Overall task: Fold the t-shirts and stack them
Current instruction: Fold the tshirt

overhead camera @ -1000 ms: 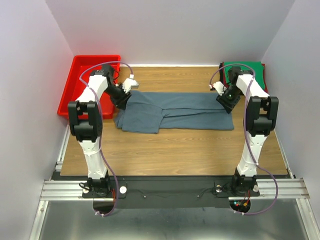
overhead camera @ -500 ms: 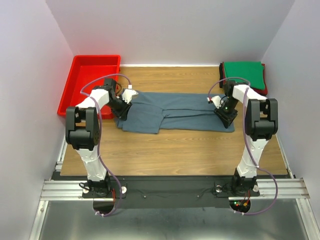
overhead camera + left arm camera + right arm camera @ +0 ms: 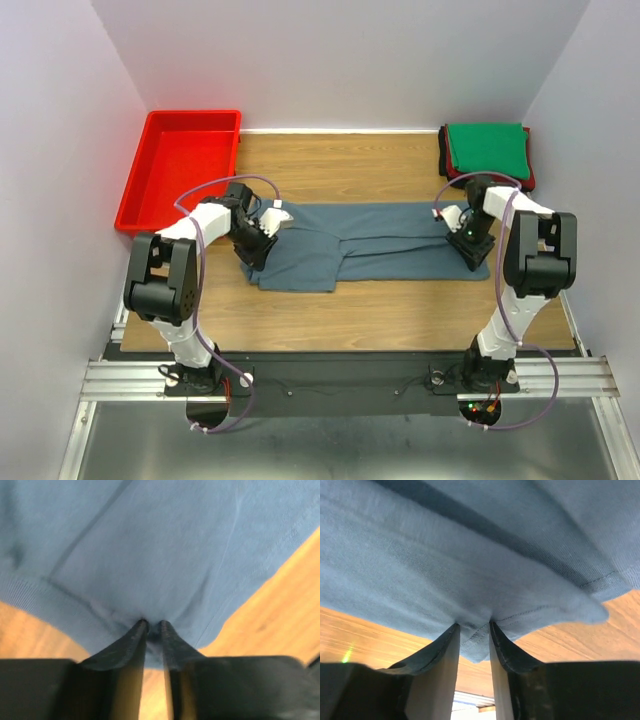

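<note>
"Why are both arms down at the ends of the blue-grey t-shirt (image 3: 385, 232)?"

"Each is pressing down on an edge. The left gripper (image 3: 152, 625) is pressed part-open on cloth at one end, the right gripper (image 3: 472, 626) likewise at the other, so they can slide it towards the front of the table, I'd say. It lies mid-way across the table (image 3: 400, 300)."

"And the red tray (image 3: 131, 196)?"

"Nothing in it. The green t-shirt (image 3: 487, 148) sits folded in the far right corner, perhaps on others; hard to tell."
</note>
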Robot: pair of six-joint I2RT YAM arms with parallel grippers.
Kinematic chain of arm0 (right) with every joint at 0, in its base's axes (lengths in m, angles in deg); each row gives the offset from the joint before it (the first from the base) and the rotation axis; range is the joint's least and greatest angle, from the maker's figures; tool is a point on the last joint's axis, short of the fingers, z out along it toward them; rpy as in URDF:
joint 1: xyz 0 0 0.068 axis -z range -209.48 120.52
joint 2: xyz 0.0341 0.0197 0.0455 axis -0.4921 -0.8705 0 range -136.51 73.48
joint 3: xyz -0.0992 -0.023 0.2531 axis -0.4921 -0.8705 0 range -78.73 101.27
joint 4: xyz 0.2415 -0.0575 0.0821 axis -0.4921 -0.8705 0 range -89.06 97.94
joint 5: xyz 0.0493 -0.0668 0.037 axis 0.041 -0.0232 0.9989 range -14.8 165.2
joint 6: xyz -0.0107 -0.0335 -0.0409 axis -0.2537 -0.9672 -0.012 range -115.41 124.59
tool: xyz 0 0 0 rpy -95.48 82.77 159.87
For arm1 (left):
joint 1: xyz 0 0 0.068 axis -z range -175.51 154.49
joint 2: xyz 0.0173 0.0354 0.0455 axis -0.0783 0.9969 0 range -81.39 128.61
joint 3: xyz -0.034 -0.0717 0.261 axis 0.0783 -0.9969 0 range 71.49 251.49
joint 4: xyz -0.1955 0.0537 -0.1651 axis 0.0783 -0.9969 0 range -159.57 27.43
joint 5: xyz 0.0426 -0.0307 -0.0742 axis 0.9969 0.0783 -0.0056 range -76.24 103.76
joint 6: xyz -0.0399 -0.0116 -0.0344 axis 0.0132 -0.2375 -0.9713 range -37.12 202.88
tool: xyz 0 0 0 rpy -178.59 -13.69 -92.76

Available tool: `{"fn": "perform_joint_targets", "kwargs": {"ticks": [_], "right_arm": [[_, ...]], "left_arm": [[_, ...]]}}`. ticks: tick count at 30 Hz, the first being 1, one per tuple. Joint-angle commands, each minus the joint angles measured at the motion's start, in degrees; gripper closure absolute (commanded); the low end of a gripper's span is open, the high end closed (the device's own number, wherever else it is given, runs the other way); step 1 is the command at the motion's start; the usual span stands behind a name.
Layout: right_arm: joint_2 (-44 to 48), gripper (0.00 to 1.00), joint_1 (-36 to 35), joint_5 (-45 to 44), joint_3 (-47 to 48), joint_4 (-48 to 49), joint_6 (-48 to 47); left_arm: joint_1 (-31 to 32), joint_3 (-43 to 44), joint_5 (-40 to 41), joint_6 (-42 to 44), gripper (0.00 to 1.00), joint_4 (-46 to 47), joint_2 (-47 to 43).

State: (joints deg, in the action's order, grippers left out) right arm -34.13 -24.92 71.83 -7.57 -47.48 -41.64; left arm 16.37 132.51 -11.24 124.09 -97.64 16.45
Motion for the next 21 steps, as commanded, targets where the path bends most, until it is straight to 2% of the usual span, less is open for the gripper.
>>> {"fn": "perform_joint_targets", "kwargs": {"ticks": [1,2,5,6,8,10,12,15,21], "right_arm": [[1.09,0.62,1.6,2.56,3.34,1.02,0.17],[0.74,0.59,1.25,5.37,5.9,-3.08,0.62],[-0.31,0.58,0.19,16.7,19.25,-9.16,5.01],[-0.14,0.58,-0.86,22.39,21.63,-11.7,7.71],[1.18,0.55,-2.79,28.31,24.91,-12.61,10.1],[4.24,0.51,-6.73,33.59,23.25,-10.77,14.93],[6.52,0.5,-11.99,40.35,18.34,-6.84,20.54],[7.24,0.5,-20.34,43.27,11.74,-0.69,26.27],[6.89,0.5,-33.35,48.82,1.99,15.48,45.85]], "left_arm": [[-0.54,1.9,-4.7,-1.4,0.63,-4.91,-5.46],[-0.63,2.7,-8.54,0.78,0.57,-7.53,-6.95],[-1.5,4.11,-15.49,6.58,0.5,-12.64,-10.03],[-1.6,3.68,-16.31,9.56,0.48,-14.74,-12.48],[-1.77,1.4,-17.02,13.0,0.47,-16.51,-14.78],[-1.86,-0.88,-16.67,18.36,0.47,-18.63,-17.68],[-1.86,-6.67,-14.3,22.05,0.47,-17.41,-21.61],[-1.68,-10.46,-10.79,26.1,0.48,-14.51,-27.15],[-1.6,-18.47,-7.35,37.1,0.5,-10.83,-34.54]]}}
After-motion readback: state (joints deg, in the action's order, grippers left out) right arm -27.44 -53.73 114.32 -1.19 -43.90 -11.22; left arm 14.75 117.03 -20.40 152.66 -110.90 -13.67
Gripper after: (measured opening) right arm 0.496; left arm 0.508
